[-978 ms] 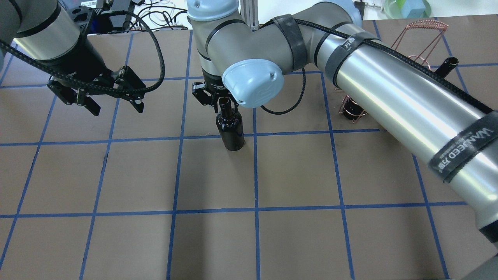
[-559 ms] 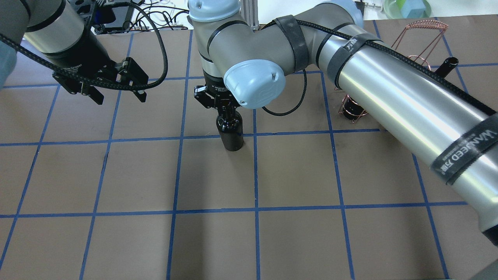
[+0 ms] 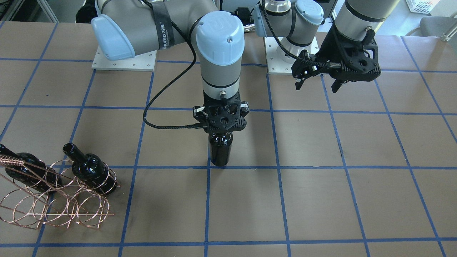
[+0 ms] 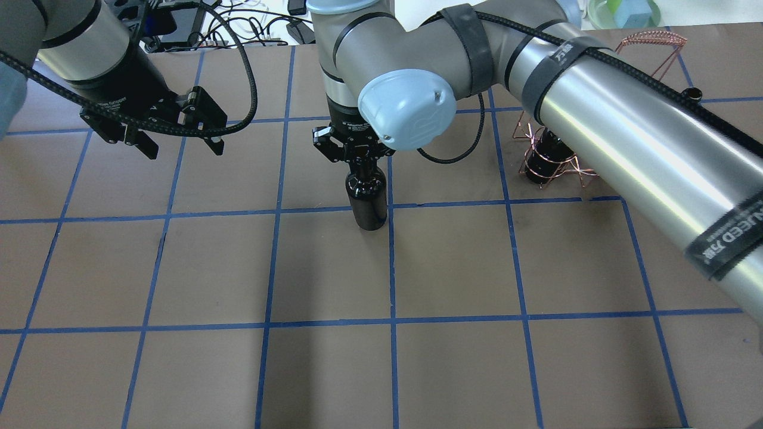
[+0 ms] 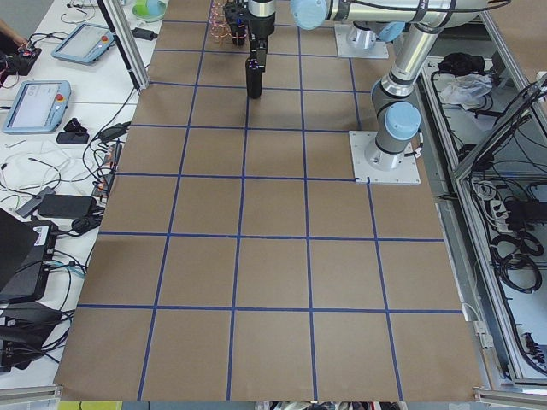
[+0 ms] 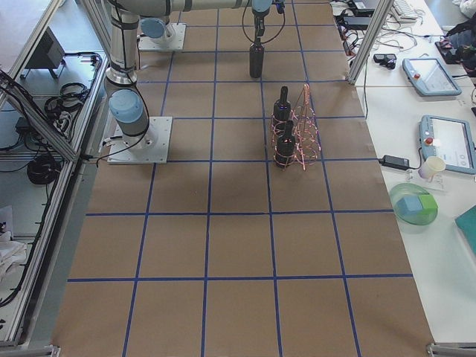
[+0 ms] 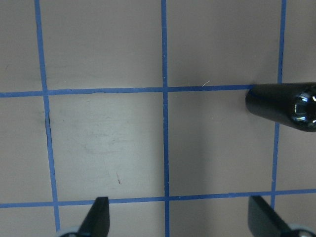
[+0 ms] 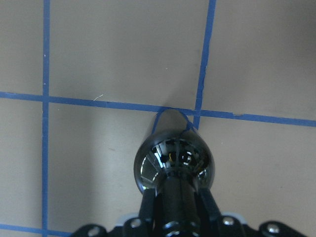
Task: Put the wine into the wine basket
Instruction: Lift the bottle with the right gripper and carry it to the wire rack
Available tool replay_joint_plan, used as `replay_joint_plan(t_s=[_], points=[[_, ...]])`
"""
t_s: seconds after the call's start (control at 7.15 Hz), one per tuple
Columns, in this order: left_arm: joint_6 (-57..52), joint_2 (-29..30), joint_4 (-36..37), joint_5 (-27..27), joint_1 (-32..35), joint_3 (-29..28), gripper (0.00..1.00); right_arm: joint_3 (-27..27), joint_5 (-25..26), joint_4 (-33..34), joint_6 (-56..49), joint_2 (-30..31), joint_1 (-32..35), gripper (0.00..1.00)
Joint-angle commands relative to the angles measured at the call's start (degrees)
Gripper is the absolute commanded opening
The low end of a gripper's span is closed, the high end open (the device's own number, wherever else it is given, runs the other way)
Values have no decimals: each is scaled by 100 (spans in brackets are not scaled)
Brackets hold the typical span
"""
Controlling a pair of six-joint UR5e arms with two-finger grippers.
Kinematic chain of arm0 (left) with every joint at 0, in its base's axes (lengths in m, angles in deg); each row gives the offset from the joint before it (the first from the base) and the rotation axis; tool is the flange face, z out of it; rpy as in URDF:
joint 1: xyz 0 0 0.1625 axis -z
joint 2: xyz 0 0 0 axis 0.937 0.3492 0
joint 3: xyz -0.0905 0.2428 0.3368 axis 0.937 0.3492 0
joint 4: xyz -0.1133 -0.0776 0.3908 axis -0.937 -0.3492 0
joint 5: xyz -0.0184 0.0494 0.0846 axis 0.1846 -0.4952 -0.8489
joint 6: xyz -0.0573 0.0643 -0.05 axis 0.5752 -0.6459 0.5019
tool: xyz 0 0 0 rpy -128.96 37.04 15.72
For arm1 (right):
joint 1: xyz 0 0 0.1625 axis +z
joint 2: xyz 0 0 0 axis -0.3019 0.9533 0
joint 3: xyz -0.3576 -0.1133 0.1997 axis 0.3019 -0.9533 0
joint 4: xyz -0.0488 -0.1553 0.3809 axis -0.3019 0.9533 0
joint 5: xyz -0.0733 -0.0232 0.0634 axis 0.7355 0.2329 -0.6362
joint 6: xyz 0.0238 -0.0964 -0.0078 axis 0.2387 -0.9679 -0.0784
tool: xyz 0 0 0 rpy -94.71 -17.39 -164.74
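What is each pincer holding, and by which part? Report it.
The right pincer grips the upright wine bottle by its neck. The left pincer is open and holds nothing.

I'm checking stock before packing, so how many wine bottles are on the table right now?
3. One bottle is upright mid-table, neck gripped by the right pincer. Two bottles sit side by side in loops of the wire basket. None seems hidden.

Open table (image 3: pixel 160 142) between wine (image 3: pixel 220 151), wine basket (image 3: pixel 12 160)
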Motion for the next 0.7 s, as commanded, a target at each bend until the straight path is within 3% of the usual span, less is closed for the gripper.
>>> replay_joint_plan(t_s=[0.0, 0.56], points=[[-19, 2, 11, 7, 0, 3, 100, -8, 20, -595, -791, 521, -490, 0], [-71, 2, 125, -2, 0, 12, 100, -8, 362, -1484, -2497, 1629, -1870, 0]])
